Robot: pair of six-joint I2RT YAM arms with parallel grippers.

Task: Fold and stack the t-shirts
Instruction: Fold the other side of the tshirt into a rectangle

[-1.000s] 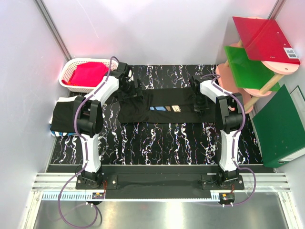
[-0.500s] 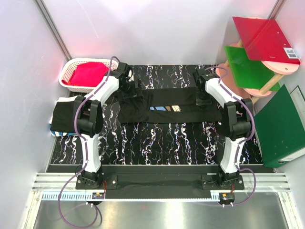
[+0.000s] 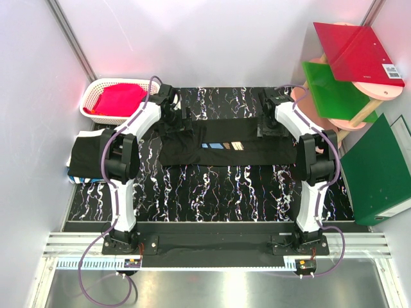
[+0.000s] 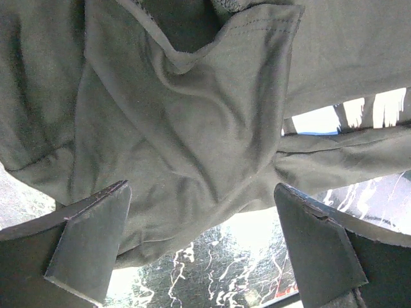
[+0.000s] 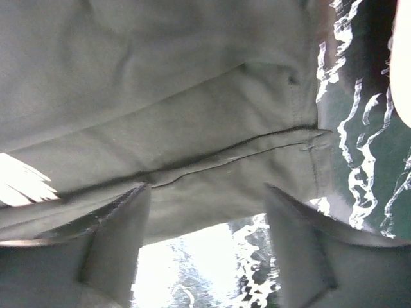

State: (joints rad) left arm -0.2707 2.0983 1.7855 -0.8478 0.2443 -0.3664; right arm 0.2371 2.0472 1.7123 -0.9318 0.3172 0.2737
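A: Starting at the left, what is sitting there?

B: A folded shirt [image 3: 87, 154] is lying as a flat black rectangle at the left edge of the tabletop [image 3: 218, 192], with a pale strip showing along its near side. Behind it a white basket [image 3: 96, 102] is holding a red cloth [image 3: 122, 97].

A: And the left tool [image 3: 174, 119]?

B: It is hovering low over the left end of the printed t-shirt [image 3: 225, 144]. In its wrist view the left tool [image 4: 205, 244] is standing wide apart, each finger [image 4: 90, 250] showing bare, with nothing clamped between them. The cloth beyond them is bunching into soft wrinkles, and a stitched sleeve hem is curling over at the top.

A: How is that t-shirt looking overall?

B: It is stretching out as a long, narrow black band in the far half of the tabletop. Short blue and pale strokes are peeking out near its middle. Its long axis is running left to right, across both arms. Which end is carrying the collar I cannot tell.

A: The right side?

B: The right tool [image 3: 268, 128] is hanging over the band's right end. In its own view the right tool [image 5: 205, 237] is also spread apart and gripping nothing, one finger [image 5: 119, 237] on each side of smooth, layered cloth. A stitched edge is ending there, with marbled tabletop showing just past it
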